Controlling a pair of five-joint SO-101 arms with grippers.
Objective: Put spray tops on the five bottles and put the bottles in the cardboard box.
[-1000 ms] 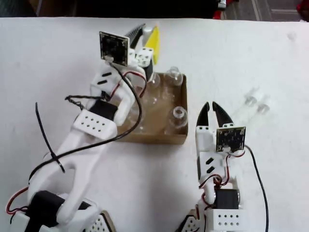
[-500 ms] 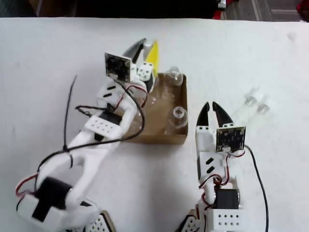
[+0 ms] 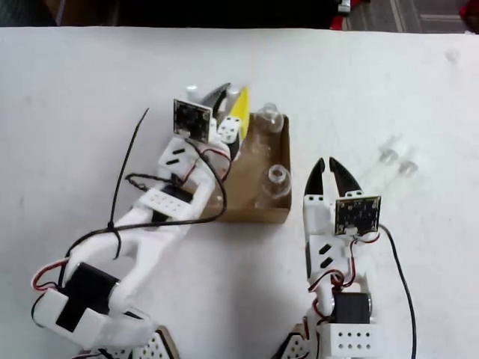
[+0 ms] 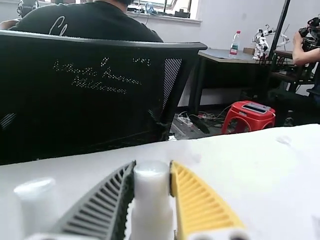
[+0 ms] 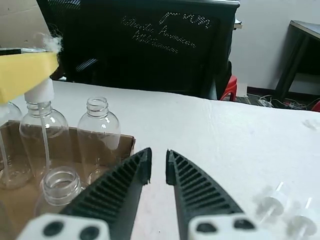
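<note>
At upper centre of the high view, the left end effector [image 3: 227, 101] stands at the cardboard box [image 3: 251, 212]. Its wrist view shows it clamped on a white spray top [image 4: 150, 195]. The right wrist view shows that top at the neck of a bottle [image 5: 42, 132] in the box. The right end effector [image 3: 328, 166], beside the box, is slightly parted and empty.

You have a flat white table [image 3: 75, 97] before you. On it stands an open brown cardboard box [image 3: 251, 213] near the middle. To the right of the box, well apart from it, two small clear plastic pieces [image 3: 388, 155] lie side by side.
</note>
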